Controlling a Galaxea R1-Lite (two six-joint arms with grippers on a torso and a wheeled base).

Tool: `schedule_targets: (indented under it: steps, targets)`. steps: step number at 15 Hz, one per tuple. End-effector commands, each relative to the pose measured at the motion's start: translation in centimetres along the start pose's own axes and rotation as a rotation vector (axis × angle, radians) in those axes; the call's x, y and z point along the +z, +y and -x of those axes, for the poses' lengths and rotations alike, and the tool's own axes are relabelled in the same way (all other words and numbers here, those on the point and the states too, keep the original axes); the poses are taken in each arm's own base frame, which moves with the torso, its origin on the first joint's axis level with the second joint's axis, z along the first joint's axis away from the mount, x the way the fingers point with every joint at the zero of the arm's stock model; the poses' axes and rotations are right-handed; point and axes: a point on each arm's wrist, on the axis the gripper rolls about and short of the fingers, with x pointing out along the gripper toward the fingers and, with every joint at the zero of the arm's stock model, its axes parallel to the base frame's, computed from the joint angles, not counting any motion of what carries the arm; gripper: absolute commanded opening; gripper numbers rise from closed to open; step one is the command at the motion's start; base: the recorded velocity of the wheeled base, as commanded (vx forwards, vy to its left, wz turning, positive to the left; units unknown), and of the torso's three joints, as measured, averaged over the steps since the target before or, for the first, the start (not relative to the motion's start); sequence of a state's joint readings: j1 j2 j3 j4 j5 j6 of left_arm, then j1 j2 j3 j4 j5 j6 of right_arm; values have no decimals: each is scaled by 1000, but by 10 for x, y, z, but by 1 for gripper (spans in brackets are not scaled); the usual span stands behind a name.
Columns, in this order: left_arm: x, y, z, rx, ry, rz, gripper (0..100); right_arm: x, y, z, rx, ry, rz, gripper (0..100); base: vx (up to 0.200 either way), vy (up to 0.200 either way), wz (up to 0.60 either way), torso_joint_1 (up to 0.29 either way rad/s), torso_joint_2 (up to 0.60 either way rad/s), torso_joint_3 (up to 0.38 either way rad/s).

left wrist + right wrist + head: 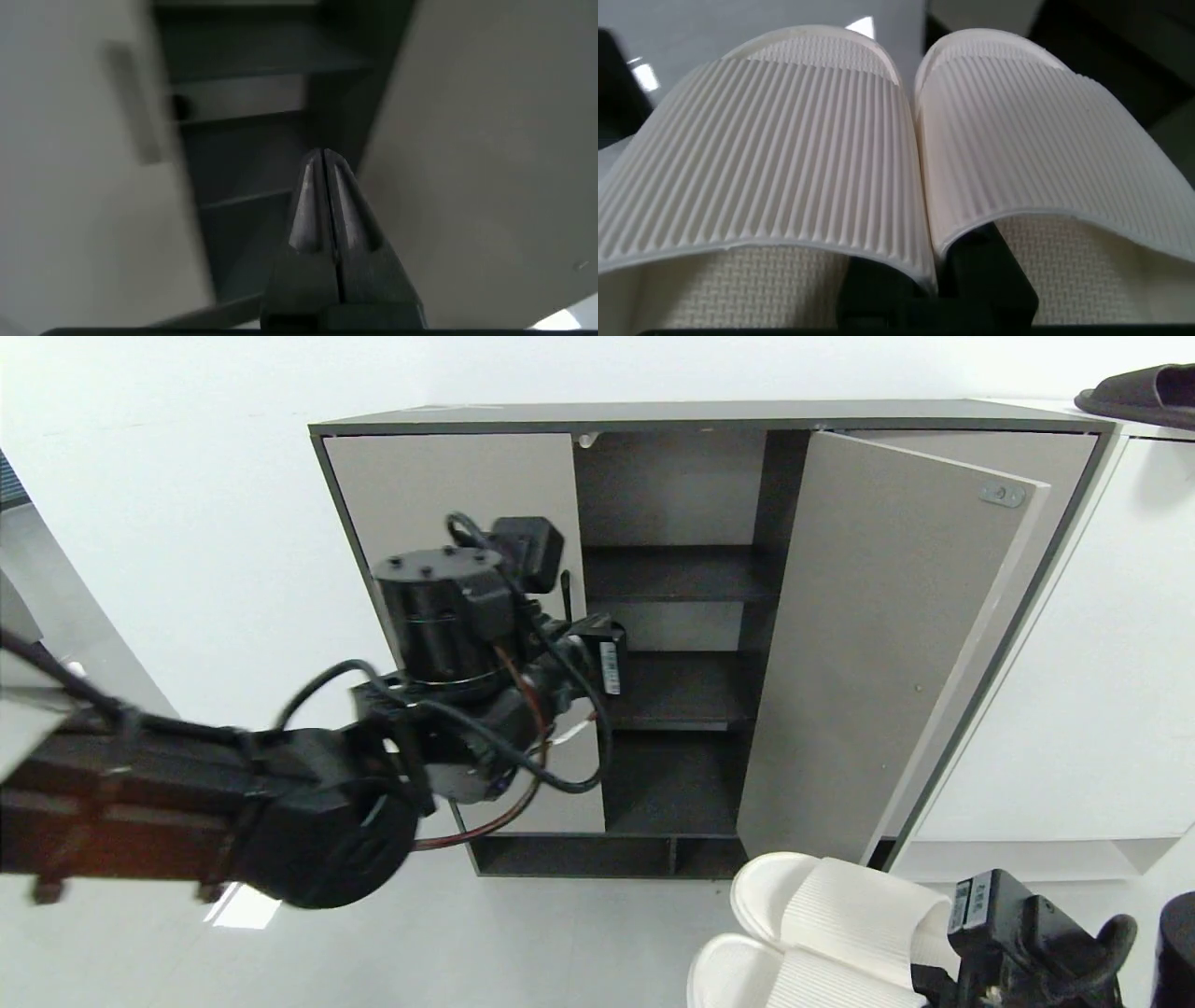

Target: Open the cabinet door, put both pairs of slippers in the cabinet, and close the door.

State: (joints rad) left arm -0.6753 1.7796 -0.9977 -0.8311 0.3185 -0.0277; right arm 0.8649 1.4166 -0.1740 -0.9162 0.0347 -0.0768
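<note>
Nearest the camera, the right gripper (936,294) is clamped on the pair of white slippers (840,924), its fingers pinching the two inner strap edges together so that the ribbed straps lie side by side, toes towards the cabinet (709,415); the pair hangs low, just before the foot of the open right door (868,644). Farther in, the left gripper (323,187) is closed on nothing, fingers pressed flat together, and sits at the mouth of the opening beside the closed left door (448,485). Beyond it lie the dark shelves (681,579), all bare. Farthest off, a dark slipper (1144,392) rests on the white unit to the right; whether its mate is beside it cannot be told. Step in hand: door opened, first pair gripped but not yet stowed. The next move probably calls for lifting the pair past the door's edge onto a shelf, with the left arm drawn clear of the opening.
</note>
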Motion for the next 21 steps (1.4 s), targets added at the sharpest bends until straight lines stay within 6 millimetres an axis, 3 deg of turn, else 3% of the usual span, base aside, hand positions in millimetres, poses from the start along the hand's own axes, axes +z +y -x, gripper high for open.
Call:
schedule_targets:
  steps: [1, 2, 3, 4, 5, 7, 10, 12, 14, 18, 21]
  targets:
    - [22, 56, 120, 214, -15, -35, 0, 2, -3, -2, -57, -1, -31, 0, 0, 0, 0, 0, 0, 0]
    - [22, 68, 155, 305, -18, -59, 0, -1, -4, 1, -77, 3, -56, 0, 0, 0, 0, 0, 0, 0]
    - [21, 79, 173, 363, -27, -62, 0, 2, -6, 2, -92, -14, -69, 0, 0, 0, 0, 0, 0, 0]
    - [19, 101, 206, 495, -41, -64, 0, 6, -7, 4, -101, -35, -73, 0, 0, 0, 0, 0, 0, 0]
    - [15, 109, 229, 559, -65, -55, 0, 8, -7, 3, -102, -41, -75, 0, 0, 0, 0, 0, 0, 0]
    - [0, 122, 275, 804, -106, -56, 0, 7, -8, 2, -111, -36, -77, 0, 0, 0, 0, 0, 0, 0]
    - [-41, 115, 332, 1039, -135, -74, 0, 7, -13, 4, -136, -39, -79, 0, 0, 0, 0, 0, 0, 0]
    - [-84, 108, 353, 1009, -87, -90, 0, 6, -14, 4, -139, -35, -80, 0, 0, 0, 0, 0, 0, 0]
    - [-112, 105, 357, 801, -70, -103, 0, 7, -14, 4, -138, -36, -78, 0, 0, 0, 0, 0, 0, 0]
    - [-128, 99, 355, 450, 11, -45, 0, 14, -15, -2, -137, -55, -79, 0, 0, 0, 0, 0, 0, 0]
    - [-129, 98, 354, 376, 23, -90, 0, 20, -16, -4, -134, -76, -78, 0, 0, 0, 0, 0, 0, 0]
